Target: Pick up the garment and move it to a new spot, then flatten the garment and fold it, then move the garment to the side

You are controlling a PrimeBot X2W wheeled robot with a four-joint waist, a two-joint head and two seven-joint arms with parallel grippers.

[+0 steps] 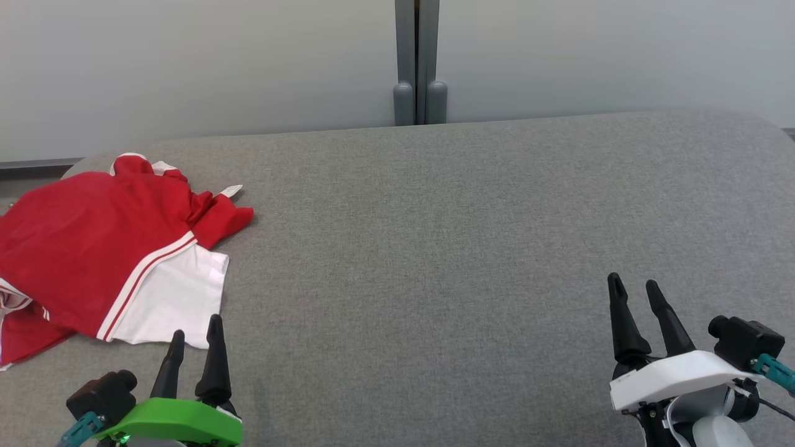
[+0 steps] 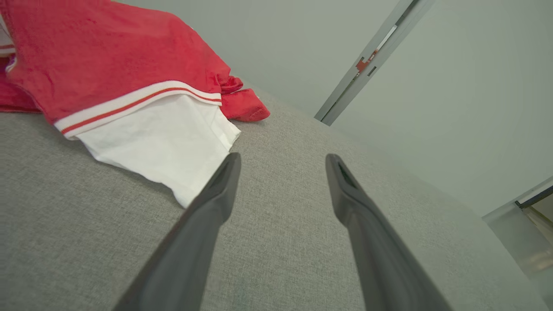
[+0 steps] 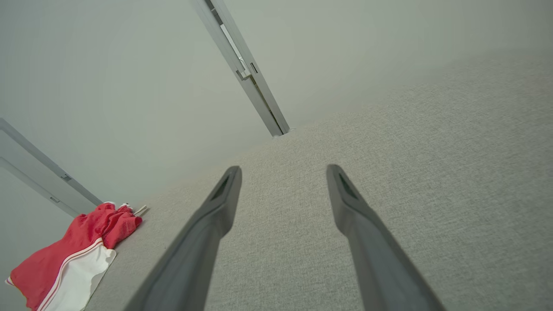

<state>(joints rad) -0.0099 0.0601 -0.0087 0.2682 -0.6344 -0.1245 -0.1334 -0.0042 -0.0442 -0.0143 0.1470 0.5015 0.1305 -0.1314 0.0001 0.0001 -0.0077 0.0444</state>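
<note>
Garment (image 1: 87,242) of crumpled red cloth with a white panel and white stripes lies bunched at the far left of the grey woven-fabric surface (image 1: 435,236). The left gripper (image 1: 197,328) sits just beside the white hem, fingers spread and empty. The right gripper (image 1: 633,282), well apart at the right, is likewise spread wide, holding nothing.
</note>
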